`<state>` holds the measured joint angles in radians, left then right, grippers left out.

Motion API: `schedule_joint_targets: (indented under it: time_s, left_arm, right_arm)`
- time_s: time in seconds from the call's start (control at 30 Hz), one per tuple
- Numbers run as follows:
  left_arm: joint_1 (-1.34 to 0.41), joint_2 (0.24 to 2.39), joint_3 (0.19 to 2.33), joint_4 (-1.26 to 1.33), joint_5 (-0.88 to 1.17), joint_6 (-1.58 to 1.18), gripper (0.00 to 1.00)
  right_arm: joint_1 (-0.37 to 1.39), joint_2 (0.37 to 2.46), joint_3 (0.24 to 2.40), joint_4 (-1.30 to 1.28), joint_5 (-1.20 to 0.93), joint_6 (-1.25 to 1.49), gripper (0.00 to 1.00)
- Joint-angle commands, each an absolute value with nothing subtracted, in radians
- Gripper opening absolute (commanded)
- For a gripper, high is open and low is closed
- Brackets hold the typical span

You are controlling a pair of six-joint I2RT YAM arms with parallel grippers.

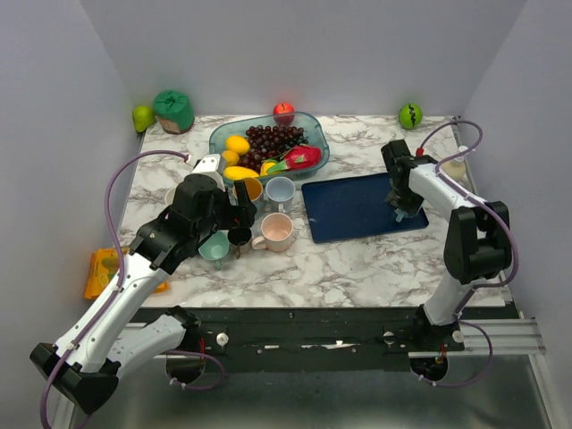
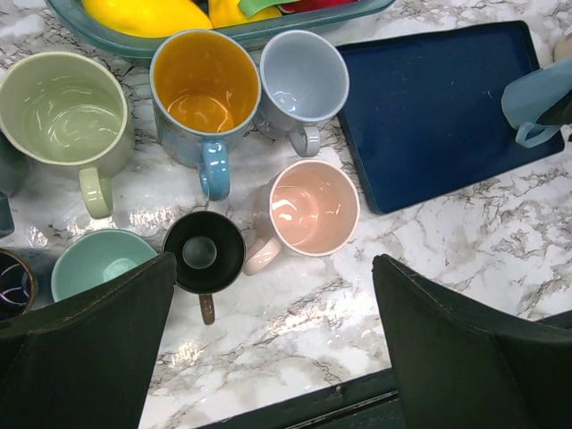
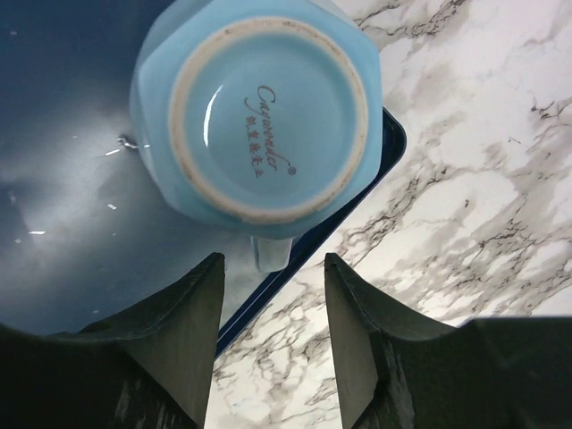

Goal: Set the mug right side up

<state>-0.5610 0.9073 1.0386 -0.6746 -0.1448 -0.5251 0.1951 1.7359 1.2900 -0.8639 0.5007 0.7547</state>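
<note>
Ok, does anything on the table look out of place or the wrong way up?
Yes. The light blue mug at the corner of the dark blue tray sits upside down, its stamped base facing up. The pink mug and its neighbours stand open side up.

Left arm (image 1: 125, 277) forward, left fingers (image 2: 89, 349) wide apart; right arm (image 1: 442, 192) forward, right fingers (image 3: 170, 340) partly apart.
</note>
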Motion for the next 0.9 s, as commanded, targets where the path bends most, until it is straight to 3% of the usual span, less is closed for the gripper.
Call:
schedule_joint_targets:
  time_s: [0.0, 0.5, 0.7, 0.8, 0.83, 0.87]
  left_arm:
    - [-0.558, 0.893, 1.034, -0.667, -0.138, -0.531, 0.99]
    - [-0.558, 0.891, 1.035, -0.672, -0.152, -0.534, 0.99]
    - [-0.557, 0.894, 1.037, -0.672, -0.153, -0.535, 0.99]
    - [-0.558, 0.893, 1.035, -0.672, -0.155, -0.535, 0.99]
    - [-0.558, 0.894, 1.035, -0.672, -0.155, -0.535, 0.99]
    - [-0.558, 0.894, 1.035, -0.672, -0.153, -0.535, 0.99]
  right_arm:
    - [0.189, 1.778, 1.316, -0.893, 0.561, 0.782, 0.56]
    - [0.15, 1.812, 1.338, -0.802, 0.551, 0.706, 0.54]
    - [0.129, 1.827, 1.341, -0.792, 0.496, 0.675, 0.31]
    - [0.121, 1.825, 1.332, -0.784, 0.479, 0.666, 0.16]
    - [0.117, 1.825, 1.33, -0.778, 0.468, 0.66, 0.03]
    - [0.114, 1.821, 1.327, -0.773, 0.46, 0.658, 0.01]
